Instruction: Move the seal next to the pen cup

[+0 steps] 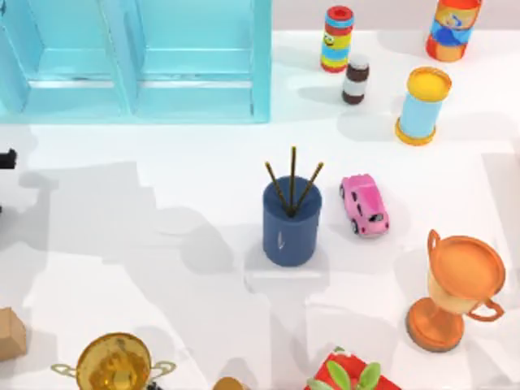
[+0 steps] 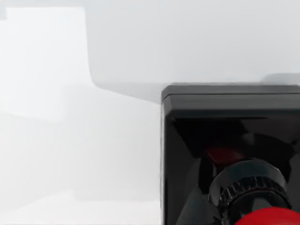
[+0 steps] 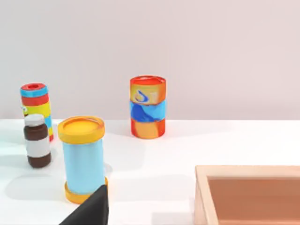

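**Top view:** The pen cup (image 1: 291, 219) stands upright mid-table, its three sticks fanned out. A pink toy car (image 1: 364, 205) sits just beside it on the right, and the cup's left flank is open. By that showing, the left flank is the likelier spot for the seal. A dark sliver of your left arm (image 1: 6, 158) pokes in at the table's far left edge, well apart from the cup. An orange trophy (image 1: 459, 284) stands at the right.

**Left wrist view:** The seal (image 2: 229, 140) looms directly under the camera, with its black block over white tabletop and its red knob nearest the lens. That closeness suggests your left arm is bent low over it, knob-first, for a grasp from above. Whether the left gripper is wide, narrow or already clamped on the knob, you cannot tell.

**Right wrist view:** A light-blue cylinder (image 3: 83, 159), a brown bottle (image 3: 37, 140) and a wooden box (image 3: 248, 192) lie ahead. The right gripper (image 3: 89, 208) shows as a dark wedge, its spread impossible to tell, and the level, outward-looking pose reads as parked.
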